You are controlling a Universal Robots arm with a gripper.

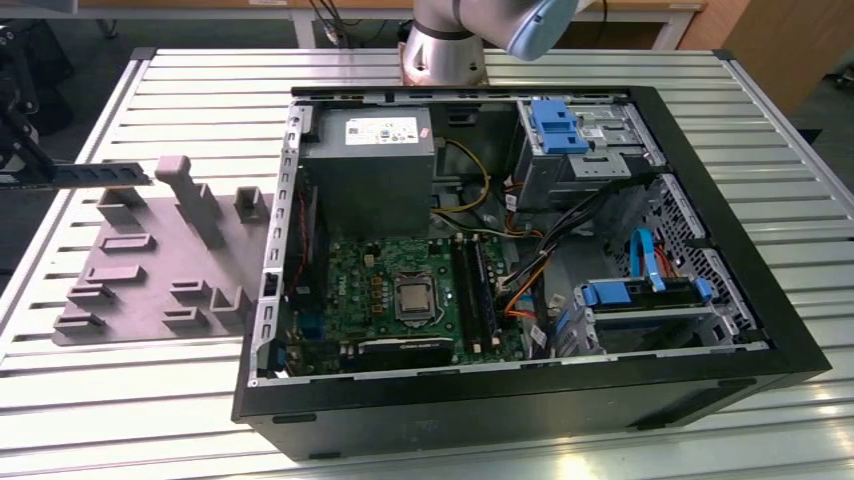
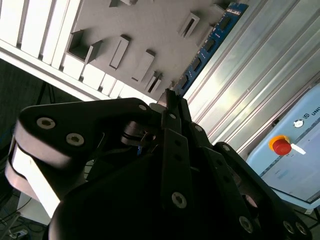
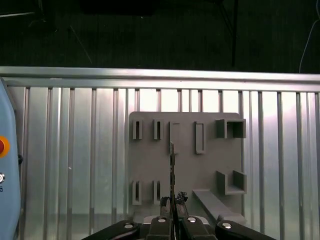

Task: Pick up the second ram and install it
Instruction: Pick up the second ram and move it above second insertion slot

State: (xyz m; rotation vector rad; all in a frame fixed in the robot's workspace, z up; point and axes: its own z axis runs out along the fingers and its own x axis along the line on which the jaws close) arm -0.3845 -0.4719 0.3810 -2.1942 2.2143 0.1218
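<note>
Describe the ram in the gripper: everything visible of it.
The ram is a long, thin, flat blue circuit board with a row of small dark chips along one face. The gripper is shut on it near the middle, and both ends stick out free. In the first wrist view it is edge-on, a thin dark line over the grey tray. In the exterior view it lies level at that view's left and looks held above the tray. Nothing but the gripper seems to touch it.

No readable text (the power supply label (image 1: 379,130) carries print too small).
</note>
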